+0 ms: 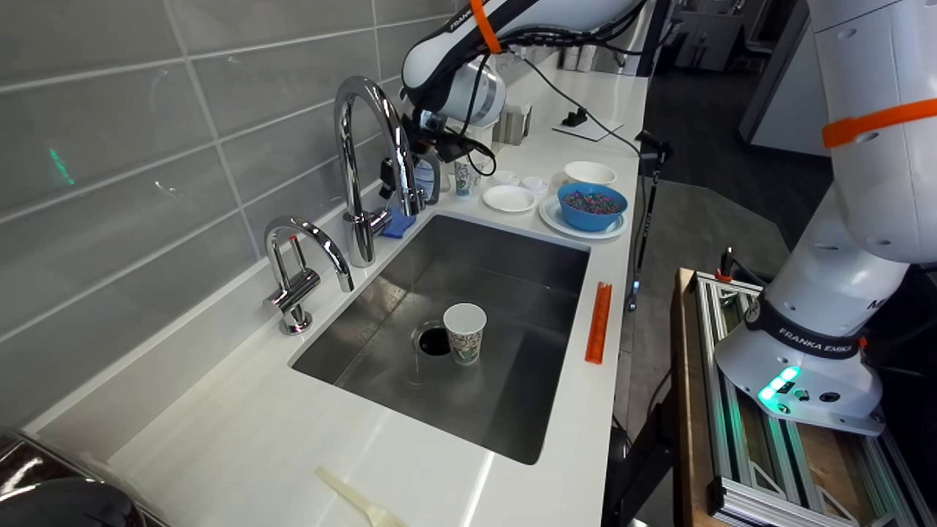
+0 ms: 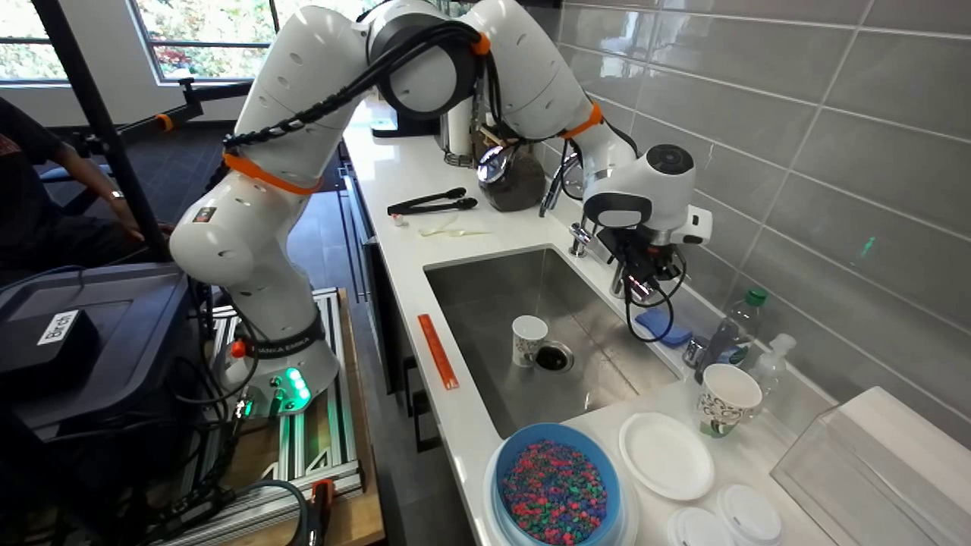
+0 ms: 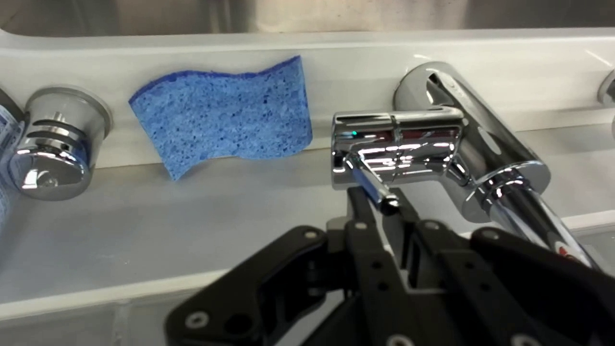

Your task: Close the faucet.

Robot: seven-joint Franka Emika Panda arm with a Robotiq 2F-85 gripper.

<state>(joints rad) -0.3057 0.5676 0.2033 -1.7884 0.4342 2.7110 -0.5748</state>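
Observation:
The tall chrome faucet with the arched gooseneck stands on the counter behind the sink. In an exterior view the arm mostly hides it, and only part of its base shows. In the wrist view its body has a side cylinder with a thin chrome lever that points toward my gripper. The lever's end lies between my two black fingertips, which are close together and appear to touch it on both sides. In both exterior views the gripper is at the faucet, its fingers partly hidden.
The short tap stands beside the faucet. A blue sponge and a soap bottle are near its base. A paper cup stands in the sink. A blue bowl and an orange strip lie on the counter.

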